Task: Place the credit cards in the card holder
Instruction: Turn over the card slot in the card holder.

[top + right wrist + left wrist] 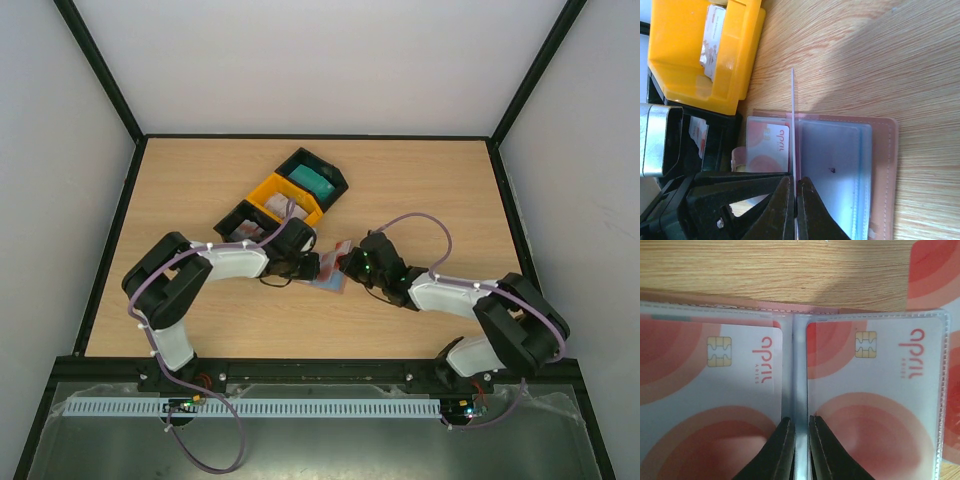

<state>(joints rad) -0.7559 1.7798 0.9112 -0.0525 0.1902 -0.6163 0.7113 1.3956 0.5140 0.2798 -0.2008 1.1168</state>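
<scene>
Right jaws pinch a thin sheet (793, 110) edge-up over the open card holder (885, 150) mid-counter, left jaws barely parted astride its clear fold (799, 365), grip unclear; seemingly mid-insertion, next needing a straight slide into an empty sleeve (835, 170).

Top external camera: mounted high behind the near edge, facing down over the whole light wooden table (420, 190). Both wrist cameras: close range, both framing the open pinkish-brown leather card holder (885, 165).
</scene>
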